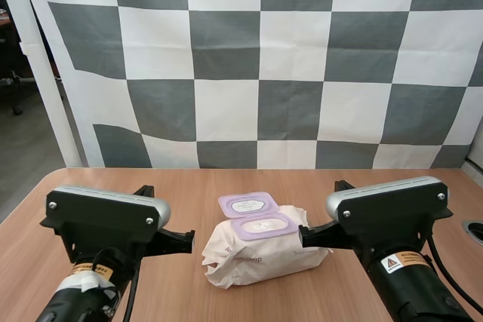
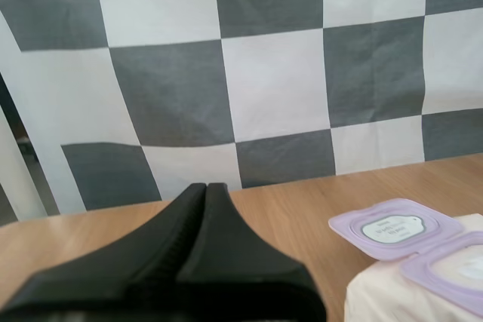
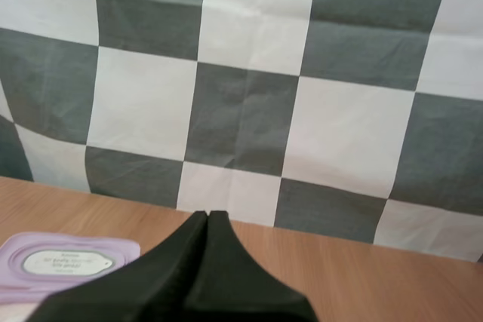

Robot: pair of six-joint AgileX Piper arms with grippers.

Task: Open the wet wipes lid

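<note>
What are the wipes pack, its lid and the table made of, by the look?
The wipes pack looks like soft cream plastic film: it is creased and crumpled at the ends. Its lid looks like stiff lilac plastic, matte, with a moulded raised rim, and it stays flat while flipped open. The table shows fine wood grain and a low sheen; whether it is solid wood or laminate, I cannot tell.

Wipes pack point(image 2: 377, 301) partly out of frame, lid point(image 2: 394, 228) print illegible.
</note>
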